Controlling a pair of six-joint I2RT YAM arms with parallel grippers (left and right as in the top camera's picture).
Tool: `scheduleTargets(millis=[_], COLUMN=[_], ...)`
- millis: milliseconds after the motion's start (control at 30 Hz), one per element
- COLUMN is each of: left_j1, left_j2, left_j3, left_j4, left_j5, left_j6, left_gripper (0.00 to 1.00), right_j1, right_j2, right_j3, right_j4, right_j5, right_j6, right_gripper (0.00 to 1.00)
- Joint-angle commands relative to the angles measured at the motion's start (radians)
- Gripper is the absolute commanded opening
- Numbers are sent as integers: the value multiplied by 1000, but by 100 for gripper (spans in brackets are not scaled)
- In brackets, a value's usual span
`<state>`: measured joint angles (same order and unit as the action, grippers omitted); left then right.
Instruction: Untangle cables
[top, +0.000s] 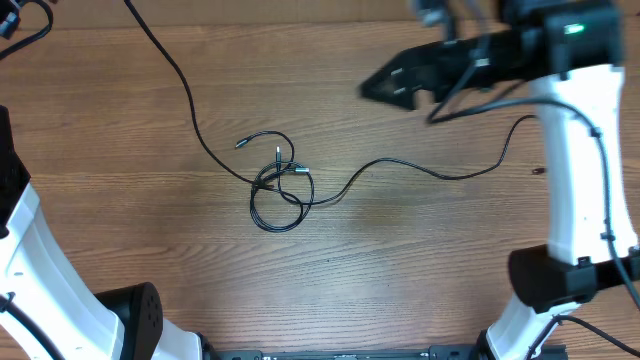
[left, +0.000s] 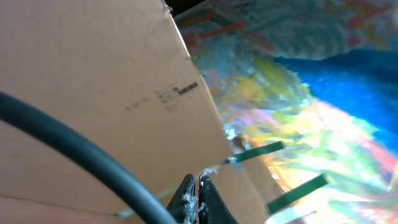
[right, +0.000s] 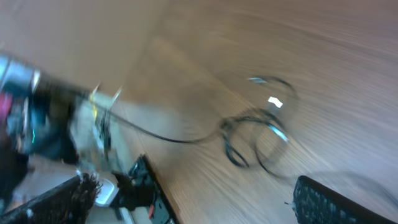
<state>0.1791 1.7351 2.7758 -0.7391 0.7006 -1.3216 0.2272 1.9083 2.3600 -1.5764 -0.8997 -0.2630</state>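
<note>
Right claw (top: 395, 88) hovers blurred above the bench (top: 400, 270), apparently open, empty.
Left claw (left: 199, 200) pinched closed; cables (top: 290, 175) lie tangled.

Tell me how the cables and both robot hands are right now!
Cables: tangled in a loopy knot, lying on the table, one held up by the left hand.
Left hand: shut, a cable in it.
Right hand: open, empty, off to the side of the knot.
</note>
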Motion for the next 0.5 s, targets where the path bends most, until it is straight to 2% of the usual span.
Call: scheduleTargets(millis=[0,133,333,467], left_j1=[-11,-11,-11,-11], left_j2=[-6,-6,-6,-6], left_j3=[9,9,9,9], left_j4=[10,4,3,-1], left_j5=[4,-5,-1,-2], left_j6=[-108,-122,-141,-142], left_gripper=[4,4,4,4], right_j1=[134,275,409,467], right_j2=[12,21,39,47], right_j3=[-3,-3,-3,-3], right_j4=[64,210,452,620], right_j5=[-64,-59,107,119], right_j6=[-78,-40,217,344], right_gripper=[100,100,100,100])
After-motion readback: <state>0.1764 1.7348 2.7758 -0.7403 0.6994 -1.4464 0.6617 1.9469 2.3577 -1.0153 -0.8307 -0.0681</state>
